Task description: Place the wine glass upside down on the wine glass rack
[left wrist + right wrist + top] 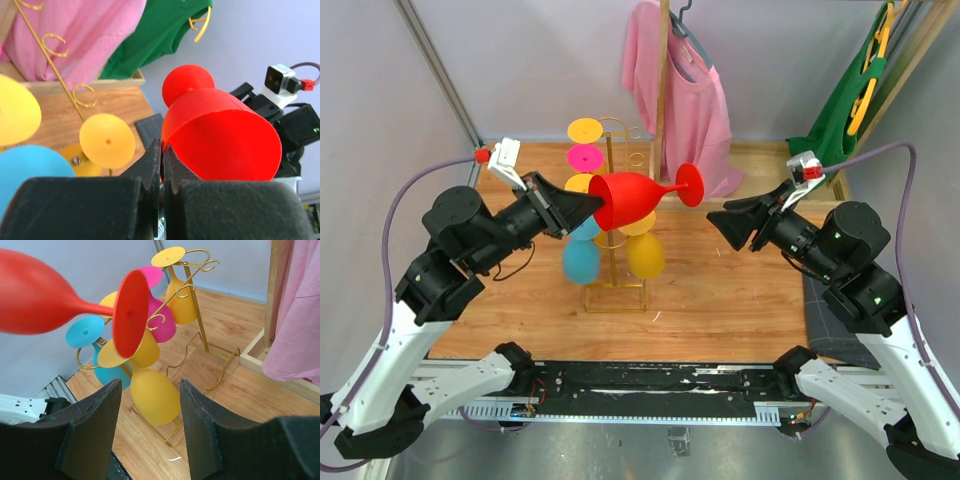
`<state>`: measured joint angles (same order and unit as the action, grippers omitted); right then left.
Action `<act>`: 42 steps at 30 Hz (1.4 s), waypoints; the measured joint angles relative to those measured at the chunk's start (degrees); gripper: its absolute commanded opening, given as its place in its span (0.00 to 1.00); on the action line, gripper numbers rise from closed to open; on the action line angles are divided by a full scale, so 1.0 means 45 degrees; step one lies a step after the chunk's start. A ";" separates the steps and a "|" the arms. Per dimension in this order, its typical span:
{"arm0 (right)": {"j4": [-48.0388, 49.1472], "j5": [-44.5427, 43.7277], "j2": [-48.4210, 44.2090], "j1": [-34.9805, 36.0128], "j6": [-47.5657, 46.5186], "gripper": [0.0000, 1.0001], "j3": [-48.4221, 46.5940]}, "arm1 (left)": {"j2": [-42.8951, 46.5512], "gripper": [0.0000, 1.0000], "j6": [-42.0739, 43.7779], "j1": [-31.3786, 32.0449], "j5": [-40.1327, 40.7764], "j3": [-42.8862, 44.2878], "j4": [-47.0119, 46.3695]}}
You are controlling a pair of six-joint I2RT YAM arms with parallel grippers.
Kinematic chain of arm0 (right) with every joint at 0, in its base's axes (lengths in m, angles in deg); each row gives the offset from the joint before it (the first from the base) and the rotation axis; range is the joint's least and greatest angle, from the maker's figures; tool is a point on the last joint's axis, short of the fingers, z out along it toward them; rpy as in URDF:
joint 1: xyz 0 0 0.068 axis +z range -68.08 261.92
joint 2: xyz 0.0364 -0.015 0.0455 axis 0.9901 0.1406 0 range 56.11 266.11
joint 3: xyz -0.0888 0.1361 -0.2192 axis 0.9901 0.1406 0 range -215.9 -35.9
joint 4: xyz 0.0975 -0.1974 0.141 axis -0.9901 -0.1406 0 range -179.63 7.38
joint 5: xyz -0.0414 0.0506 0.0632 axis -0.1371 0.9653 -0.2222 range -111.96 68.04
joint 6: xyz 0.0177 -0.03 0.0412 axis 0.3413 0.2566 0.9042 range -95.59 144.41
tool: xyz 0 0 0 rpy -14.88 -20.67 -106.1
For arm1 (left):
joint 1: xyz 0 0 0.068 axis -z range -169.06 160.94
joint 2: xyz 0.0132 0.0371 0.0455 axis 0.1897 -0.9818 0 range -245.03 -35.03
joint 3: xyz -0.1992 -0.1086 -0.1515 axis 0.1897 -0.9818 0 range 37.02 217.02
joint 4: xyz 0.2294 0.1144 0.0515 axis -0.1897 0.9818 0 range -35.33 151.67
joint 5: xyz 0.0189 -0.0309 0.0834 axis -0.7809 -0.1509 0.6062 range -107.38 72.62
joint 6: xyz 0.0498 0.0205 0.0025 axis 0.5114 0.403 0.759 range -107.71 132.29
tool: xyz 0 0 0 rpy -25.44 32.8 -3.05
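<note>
Above the middle of the wooden table [720,300], the red plastic wine glass [635,198] [220,135] [40,295] is held in the air on its side. Its bowl opens toward the left edge and its round foot points toward the right edge. The left gripper [592,208] [161,155] has its jaws clenched on the rim of the bowl, one finger inside and one outside.

The gold wire wine glass rack [611,170] [50,60] [200,325] stands upright at the table's centre, directly behind and below the red glass. Hanging upside down from its loops are a blue glass [581,260] [107,372], a pink glass [162,322] and several yellow glasses [646,256] [155,395]. Whether the red glass touches the rack I cannot tell.

The right gripper [718,228] [150,385] hovers toward the right edge with its jaws released and spread, grasping nothing. It is aimed at the foot of the red glass, near it but apart.

At the far edge a pink T-shirt [690,100] hangs on a wooden clothes stand [663,80]. A green garment [845,100] hangs by the far right corner.
</note>
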<state>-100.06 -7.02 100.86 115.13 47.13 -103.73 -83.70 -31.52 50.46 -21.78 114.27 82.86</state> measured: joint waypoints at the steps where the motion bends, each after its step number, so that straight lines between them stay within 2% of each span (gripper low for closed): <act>1: -0.0005 0.0000 -0.0019 0.0000 0.0000 0.52 0.0000 | -0.0160 0.00 0.0131 0.0000 0.0068 0.0165 -0.0039; 4: -0.0010 -0.0039 -0.0121 0.0000 0.0000 0.52 0.0000 | -0.0835 0.00 0.0563 -0.0160 0.0165 0.0797 -0.0160; 7: -0.0039 -0.0078 -0.0243 0.0000 0.0000 0.52 0.0000 | -0.1428 0.00 0.0685 -0.1098 -0.0374 0.1171 -0.0457; 11: -0.0141 -0.0189 -0.0389 0.0000 -0.0005 0.52 -0.0010 | -0.2200 0.00 0.0486 -0.3172 -0.1953 0.1180 -0.1438; 15: -0.0257 -0.0335 -0.0452 0.0000 -0.0063 0.52 -0.0117 | -0.3089 0.00 -0.0078 -0.4561 -0.3730 0.1146 -0.2545; 19: -0.0364 -0.0330 -0.0296 0.0000 -0.0155 0.52 -0.0529 | -0.3536 0.00 -0.1637 -0.5921 -0.6237 0.0209 -0.5246; 23: -0.0175 0.0063 0.0481 0.0000 -0.0175 0.54 -0.1156 | -0.3687 0.00 -0.4303 -0.6975 -0.8437 -0.1151 -0.9136; 25: 0.0170 0.0583 0.1190 -0.0005 -0.0141 0.54 -0.1545 | -0.3895 0.00 -0.5814 -0.7189 -0.9355 -0.1588 -1.1210; 29: 0.1394 0.2055 0.2448 -0.0481 0.0369 0.54 -0.1928 | -0.4187 0.00 -0.7538 -0.7286 -1.0336 -0.1637 -1.3532; 32: 0.2691 0.3366 0.3186 -0.1404 0.1447 0.54 -0.1938 | -0.4435 0.00 -0.9267 -0.7485 -1.0822 -0.1632 -1.5858; 37: 0.6465 0.5518 0.4386 -0.2875 0.4741 0.54 -0.2113 | -0.5401 0.00 -1.2900 -0.7694 -1.0710 -0.1666 -2.0866; 42: 0.9894 0.6717 0.5557 -0.3167 0.7868 0.53 -0.2730 | -0.6557 0.00 -1.5450 -0.7713 -1.0069 -0.1685 -2.4135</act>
<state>-55.53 23.20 125.87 100.88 82.54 -116.02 -113.20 -101.05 15.76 -67.09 106.69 -25.75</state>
